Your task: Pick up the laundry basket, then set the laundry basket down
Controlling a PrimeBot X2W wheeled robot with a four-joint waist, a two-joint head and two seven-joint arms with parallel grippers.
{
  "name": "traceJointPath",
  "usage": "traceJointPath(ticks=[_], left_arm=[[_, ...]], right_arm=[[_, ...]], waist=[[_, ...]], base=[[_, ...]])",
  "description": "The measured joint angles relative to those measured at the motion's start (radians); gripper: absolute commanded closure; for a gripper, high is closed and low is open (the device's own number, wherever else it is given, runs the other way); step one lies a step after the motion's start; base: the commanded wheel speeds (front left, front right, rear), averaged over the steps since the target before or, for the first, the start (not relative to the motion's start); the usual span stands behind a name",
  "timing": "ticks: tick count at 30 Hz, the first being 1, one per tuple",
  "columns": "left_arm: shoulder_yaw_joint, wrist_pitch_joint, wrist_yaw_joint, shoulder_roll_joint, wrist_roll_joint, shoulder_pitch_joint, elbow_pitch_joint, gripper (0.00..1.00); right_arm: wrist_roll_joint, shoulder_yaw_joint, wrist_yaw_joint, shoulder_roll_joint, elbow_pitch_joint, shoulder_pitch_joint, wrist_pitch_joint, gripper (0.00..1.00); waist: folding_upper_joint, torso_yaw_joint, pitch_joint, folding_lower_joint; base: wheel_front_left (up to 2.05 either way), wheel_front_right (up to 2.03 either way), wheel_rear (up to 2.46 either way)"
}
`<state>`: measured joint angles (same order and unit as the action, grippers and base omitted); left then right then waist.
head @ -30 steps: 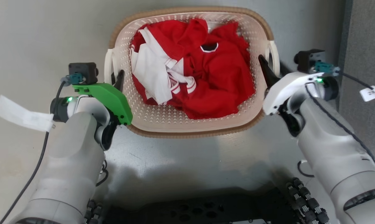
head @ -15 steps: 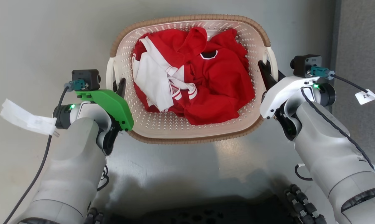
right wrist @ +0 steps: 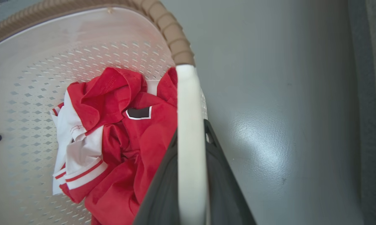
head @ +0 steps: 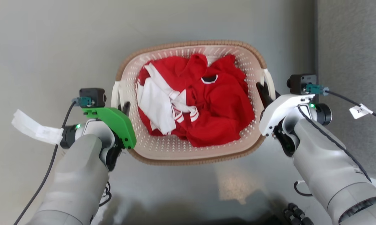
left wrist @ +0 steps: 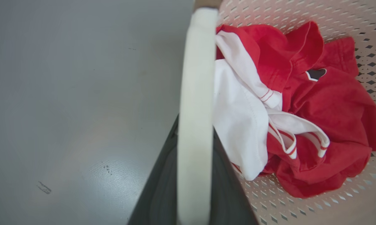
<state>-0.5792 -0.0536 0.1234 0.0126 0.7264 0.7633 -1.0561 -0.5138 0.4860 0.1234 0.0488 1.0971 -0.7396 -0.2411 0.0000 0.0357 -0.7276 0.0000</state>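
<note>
Bright, even, diffuse light from overhead, with no hard shadows. The glossy floor (head: 181, 18) carries a pale glare patch (head: 235, 184) on the robot's side of the laundry basket (head: 191, 161), and a soft dark shadow (head: 175, 217) along the bottom edge. Both wrist views show floor sheen too. The basket's handle (left wrist: 195, 93) sits too close to the lens and is soft-edged. Red clothing (head: 219, 109) is saturated, its folds legible. Perforations smear toward the left edge of the right wrist view.

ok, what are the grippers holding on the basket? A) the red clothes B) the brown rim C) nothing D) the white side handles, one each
D: the left gripper grips the left handle, the right gripper the right handle of the basket, each between dark fingers.
</note>
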Motion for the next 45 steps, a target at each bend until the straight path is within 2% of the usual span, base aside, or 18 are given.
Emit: traceJointPath(ticks=[15, 21, 40, 45], left_arm=[[-0.039, 0.124, 0.001, -0.001, 0.087, -0.055, -0.029, 1.00], [-0.069, 0.184, 0.001, 0.000, 0.131, -0.115, -0.032, 1.00], [-0.126, 0.306, 0.001, 0.002, 0.205, -0.258, -0.043, 1.00], [-0.131, 0.310, 0.001, 0.003, 0.214, -0.267, -0.046, 1.00]], right_arm=[[-0.065, 0.077, 0.000, -0.004, 0.044, 0.028, 0.086, 1.00], [-0.104, 0.118, 0.000, -0.004, 0.062, 0.077, 0.159, 1.00], [-0.187, 0.189, 0.000, -0.004, 0.071, 0.217, 0.291, 1.00], [-0.209, 0.202, 0.000, -0.003, 0.064, 0.221, 0.304, 1.00]], waist=[[0.0000, 0.007, 0.201, 0.0000], [0.0000, 0.007, 0.296, -0.0001], [0.0000, 0.004, 0.542, -0.0001], [0.0000, 0.004, 0.593, -0.0001]], base=[[0.00, 0.00, 0.00], [0.00, 0.00, 0.00], [0.00, 0.00, 0.00], [0.00, 0.00, 0.00]])
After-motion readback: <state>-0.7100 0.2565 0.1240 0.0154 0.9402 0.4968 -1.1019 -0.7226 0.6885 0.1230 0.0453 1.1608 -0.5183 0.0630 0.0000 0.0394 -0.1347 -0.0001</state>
